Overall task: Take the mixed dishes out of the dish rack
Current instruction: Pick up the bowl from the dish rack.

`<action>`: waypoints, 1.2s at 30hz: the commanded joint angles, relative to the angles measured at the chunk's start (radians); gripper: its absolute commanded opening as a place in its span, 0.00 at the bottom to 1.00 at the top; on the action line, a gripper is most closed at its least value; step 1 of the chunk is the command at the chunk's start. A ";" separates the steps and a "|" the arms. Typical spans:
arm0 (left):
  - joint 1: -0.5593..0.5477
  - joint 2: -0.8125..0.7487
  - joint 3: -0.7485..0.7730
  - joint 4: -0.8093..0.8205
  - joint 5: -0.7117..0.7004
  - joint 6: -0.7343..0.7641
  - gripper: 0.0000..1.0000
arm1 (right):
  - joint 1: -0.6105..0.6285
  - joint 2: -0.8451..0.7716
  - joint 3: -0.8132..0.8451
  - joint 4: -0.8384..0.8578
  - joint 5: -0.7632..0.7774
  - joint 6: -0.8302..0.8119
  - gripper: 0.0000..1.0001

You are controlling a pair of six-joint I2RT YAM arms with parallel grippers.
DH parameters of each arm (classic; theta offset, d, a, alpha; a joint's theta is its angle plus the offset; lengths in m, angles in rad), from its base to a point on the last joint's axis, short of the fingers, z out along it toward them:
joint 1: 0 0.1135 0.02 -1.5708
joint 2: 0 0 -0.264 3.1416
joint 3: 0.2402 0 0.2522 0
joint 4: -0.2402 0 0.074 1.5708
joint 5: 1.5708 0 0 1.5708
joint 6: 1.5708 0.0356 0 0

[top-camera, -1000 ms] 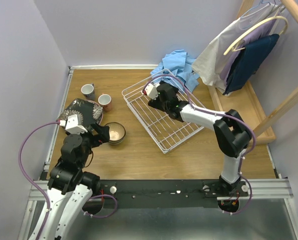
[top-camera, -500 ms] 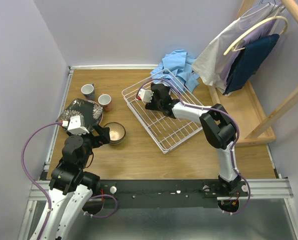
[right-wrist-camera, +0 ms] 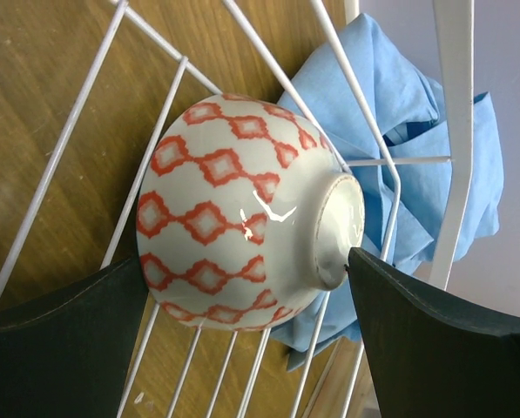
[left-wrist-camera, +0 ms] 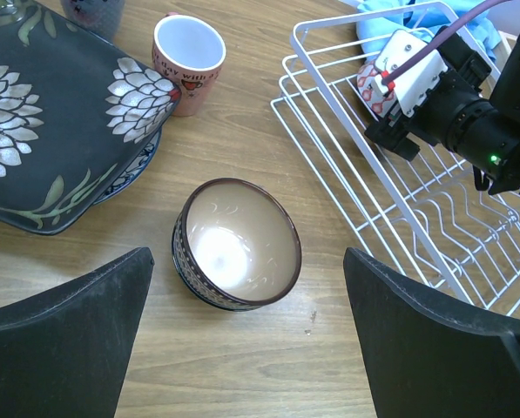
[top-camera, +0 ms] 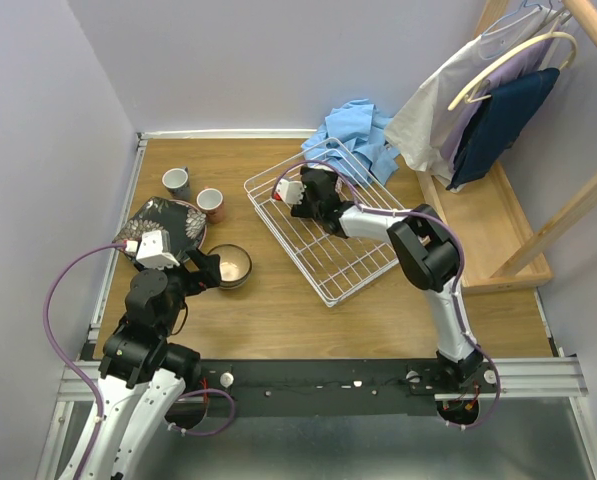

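The white wire dish rack [top-camera: 348, 250] stands at the table's middle. In its far left corner a white bowl with orange-red diamonds [right-wrist-camera: 242, 209] lies on its side on the wires. My right gripper [right-wrist-camera: 246, 261] is open around it, one finger by the rim and the other touching the foot ring. Left of the rack, my left gripper [left-wrist-camera: 246, 348] hangs open just left of a brown bowl [left-wrist-camera: 236, 244] that stands on the table. The black square floral plate [left-wrist-camera: 42, 113] rests on a round patterned plate [left-wrist-camera: 138, 167]. Behind them stand an orange-red cup [left-wrist-camera: 188, 57] and a grey cup [top-camera: 176, 181].
A crumpled blue cloth [top-camera: 358, 135] lies against the rack's far side. A wooden clothes rack [top-camera: 568, 210] with hanging garments [top-camera: 488, 100] fills the right side. Walls close in on the left and at the back.
My right gripper has slid left along the rack's far corner to stand around the patterned bowl, its elbow folding in. The left arm has barely shifted.
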 commanded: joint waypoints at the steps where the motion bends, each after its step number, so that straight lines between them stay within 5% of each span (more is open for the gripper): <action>1: 0.005 0.004 -0.008 0.019 0.008 0.015 0.99 | 0.002 0.064 0.026 0.043 0.024 -0.020 1.00; 10: 0.006 0.006 -0.008 0.019 0.008 0.015 0.99 | 0.002 0.044 0.006 0.067 0.038 -0.026 0.95; 17: 0.008 0.003 -0.009 0.022 0.011 0.013 0.99 | 0.003 -0.023 0.004 0.007 -0.002 0.024 0.69; 36: 0.009 -0.019 -0.013 0.024 0.007 0.013 0.99 | 0.006 -0.191 0.015 -0.172 -0.099 0.287 0.43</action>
